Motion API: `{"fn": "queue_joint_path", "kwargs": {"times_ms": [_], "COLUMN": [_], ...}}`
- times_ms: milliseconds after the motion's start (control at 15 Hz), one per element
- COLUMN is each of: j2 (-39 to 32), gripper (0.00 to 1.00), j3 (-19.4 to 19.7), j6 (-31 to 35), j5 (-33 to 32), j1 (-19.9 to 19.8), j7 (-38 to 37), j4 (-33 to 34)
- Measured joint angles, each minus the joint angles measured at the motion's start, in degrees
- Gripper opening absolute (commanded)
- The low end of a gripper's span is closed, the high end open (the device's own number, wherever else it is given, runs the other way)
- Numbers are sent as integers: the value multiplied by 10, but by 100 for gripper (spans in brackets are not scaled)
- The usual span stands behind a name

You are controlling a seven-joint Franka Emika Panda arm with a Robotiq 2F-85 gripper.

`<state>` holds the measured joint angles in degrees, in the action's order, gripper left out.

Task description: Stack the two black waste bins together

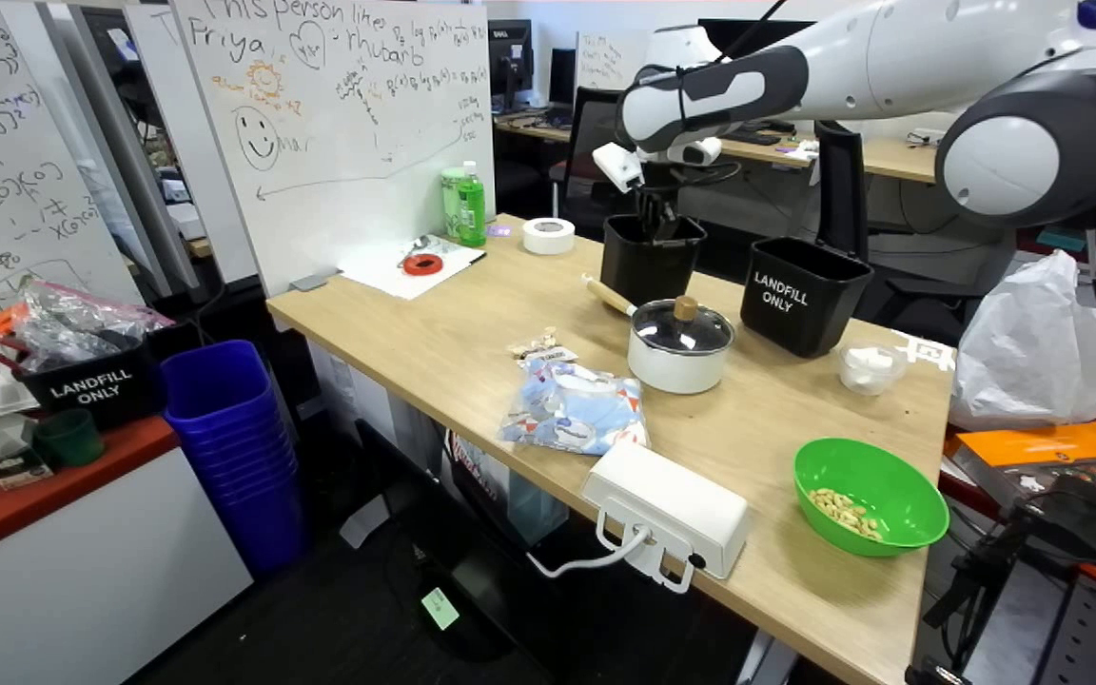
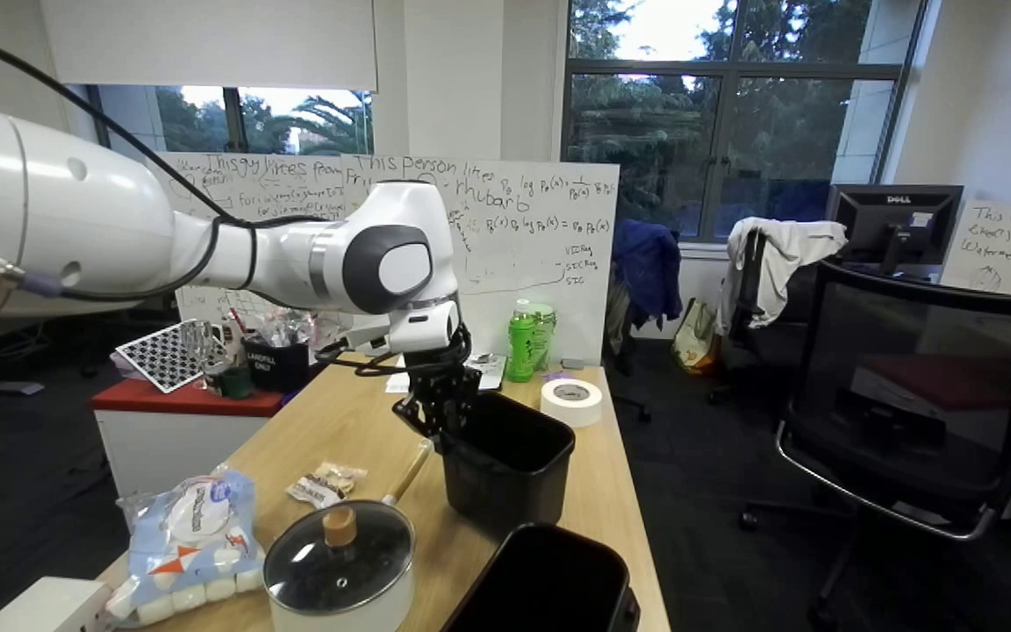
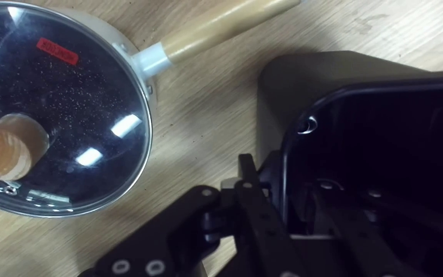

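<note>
Likely we're grasping: gripper (image 3: 287,175), narrowly parted, straddles black bin (image 1: 648,274) wall, clamping unclear; next, lift toward exterior-view twelve o'clock, then into lettered bin (image 1: 800,303).

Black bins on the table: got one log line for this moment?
gripper: straddling rim of black bin, grip unclear | lettered bin: upright, apart | stack: not made

Blk bin (image 1: 655,268) upright, near 2nd blk bin (image 1: 795,303), also upright, w/ wht "LANDFILL ONLY" on side.
</note>
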<state>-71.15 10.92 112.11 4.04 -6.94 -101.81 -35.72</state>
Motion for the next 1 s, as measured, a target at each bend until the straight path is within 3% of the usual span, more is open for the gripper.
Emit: {"fn": "queue_joint_path", "kwargs": {"times_ms": [1000], "j2": [32], "gripper": [6], "j3": [1], "j6": [5], "j5": [-18], "j1": [18], "j7": [12], "j4": [78]}}
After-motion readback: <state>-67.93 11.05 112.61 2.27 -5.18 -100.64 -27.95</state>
